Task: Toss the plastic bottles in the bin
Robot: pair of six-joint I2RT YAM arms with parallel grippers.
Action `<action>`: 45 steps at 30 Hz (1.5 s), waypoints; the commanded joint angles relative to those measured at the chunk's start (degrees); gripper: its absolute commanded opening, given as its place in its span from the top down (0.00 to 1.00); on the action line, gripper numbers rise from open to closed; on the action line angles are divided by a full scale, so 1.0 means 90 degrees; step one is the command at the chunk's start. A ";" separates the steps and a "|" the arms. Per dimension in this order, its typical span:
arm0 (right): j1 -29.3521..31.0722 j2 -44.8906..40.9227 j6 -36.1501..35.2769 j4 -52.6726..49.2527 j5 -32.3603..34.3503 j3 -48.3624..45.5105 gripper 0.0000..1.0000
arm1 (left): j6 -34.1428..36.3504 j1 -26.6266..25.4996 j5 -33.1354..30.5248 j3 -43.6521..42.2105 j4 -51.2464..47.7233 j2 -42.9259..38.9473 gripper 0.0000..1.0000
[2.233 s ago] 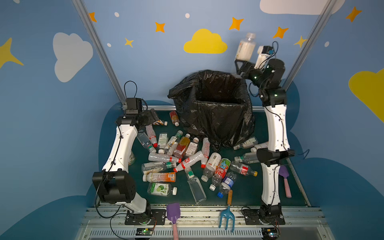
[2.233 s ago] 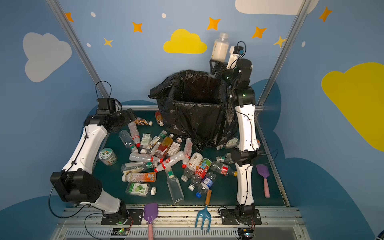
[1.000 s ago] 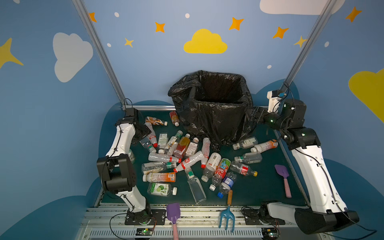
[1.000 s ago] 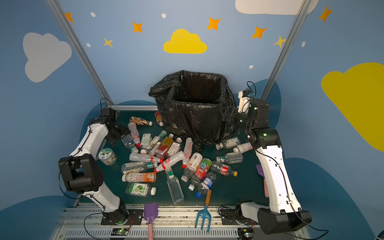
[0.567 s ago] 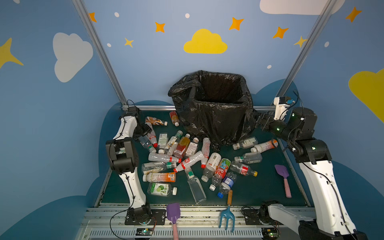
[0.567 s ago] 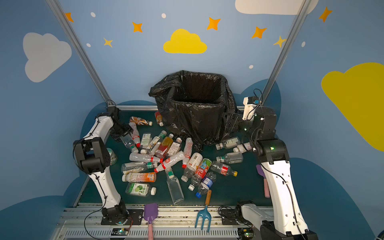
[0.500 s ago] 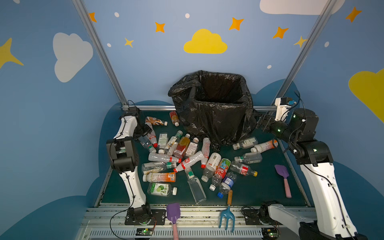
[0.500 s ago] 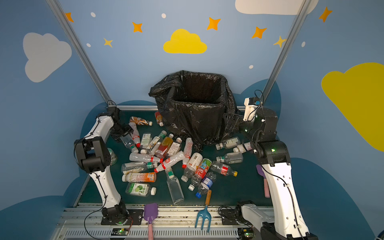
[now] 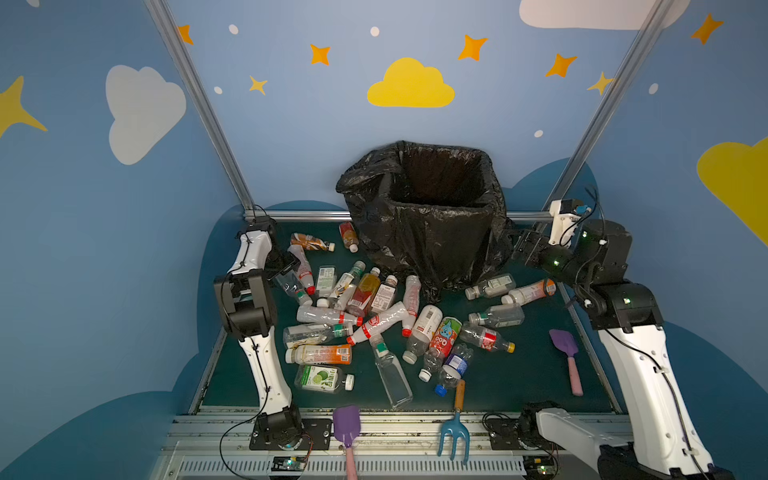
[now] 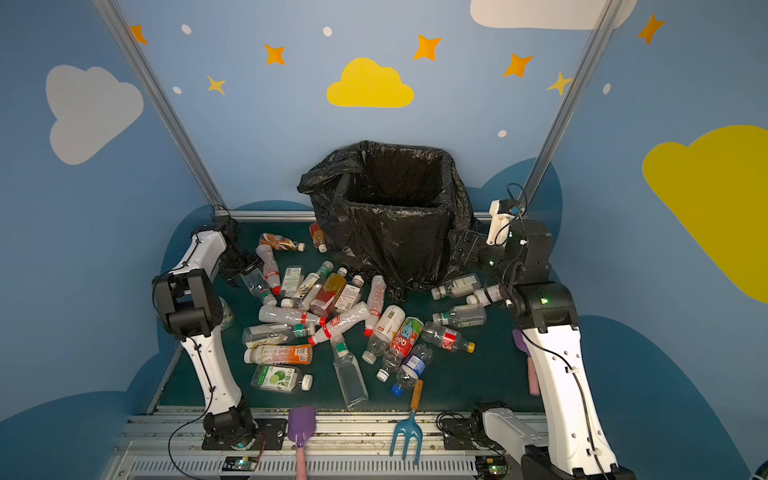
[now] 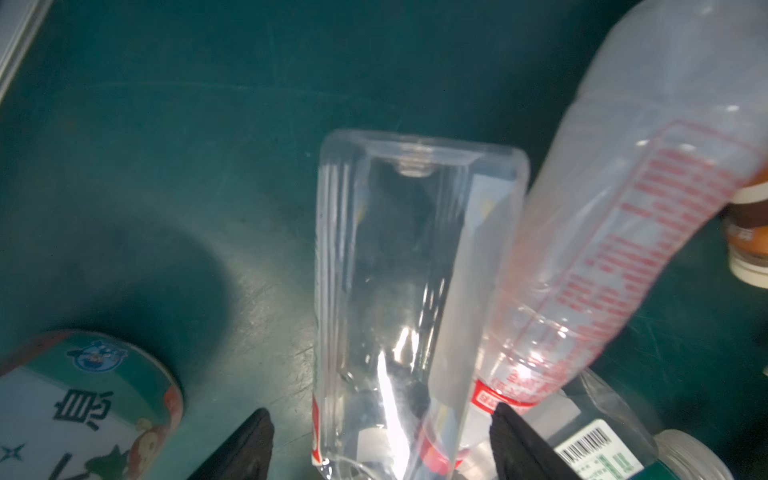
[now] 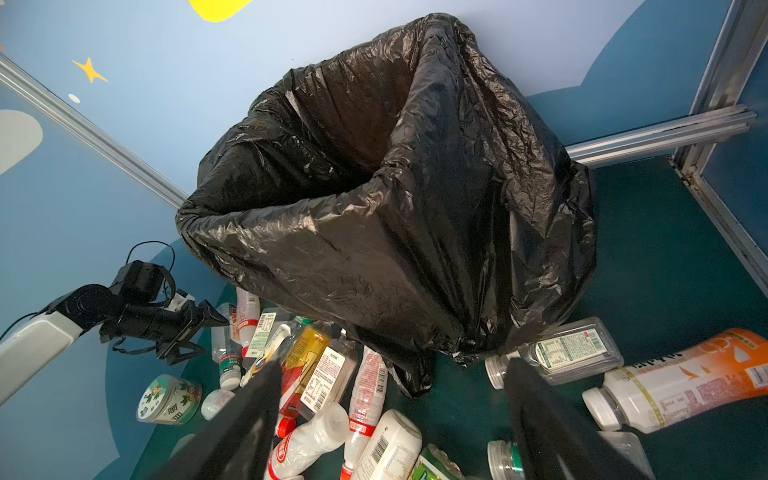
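Robot test cell done up like a nursery

Blue wall panels [image 9: 83,270] painted with a yellow cloud [image 9: 409,85], a white cloud [image 9: 141,110] and orange stars [image 9: 320,54] close in a small booth framed by bare silver aluminium posts [image 9: 203,108]. The floor is a dark green mat [image 9: 523,374]. A white jointed robot arm on the left [image 9: 266,365] and another on the right [image 9: 646,386] are bolted to a slotted aluminium base rail [image 9: 399,428], with loose black cables [image 9: 232,440] and a small lit circuit board [image 9: 289,464] alongside.

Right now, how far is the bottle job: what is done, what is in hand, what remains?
Done: cannot be judged; the bin interior is too dark to show any bottles. In hand: the left jaws stand open either side of a clear bottle lying on the mat, not yet closed; the right jaws are open and empty beside the bin. Left: roughly two dozen plastic bottles lie on the mat.
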 commanded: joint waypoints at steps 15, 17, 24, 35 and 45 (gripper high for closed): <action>-0.0030 0.0148 0.0193 0.0198 0.0142 -0.0013 0.17 | 0.0219 0.0036 -0.0140 0.0525 -0.0165 0.0698 0.29; -0.0030 0.0147 0.0202 0.0210 0.0162 -0.0019 0.17 | 0.0246 0.0036 -0.0121 0.0488 -0.0070 0.0671 0.34; -0.0030 0.0045 0.0219 0.0219 0.0379 -0.0074 0.17 | 0.0357 0.0051 -0.0020 0.0419 0.0056 0.0541 0.51; -0.0030 0.0012 0.0307 0.0265 0.0487 -0.0042 0.17 | 0.0331 0.0109 0.0519 0.0468 0.0214 -0.1028 0.53; -0.0032 0.0116 0.0375 0.0284 0.0462 0.0091 0.17 | 0.0065 -0.0236 0.1669 0.0039 0.2330 -0.3257 0.53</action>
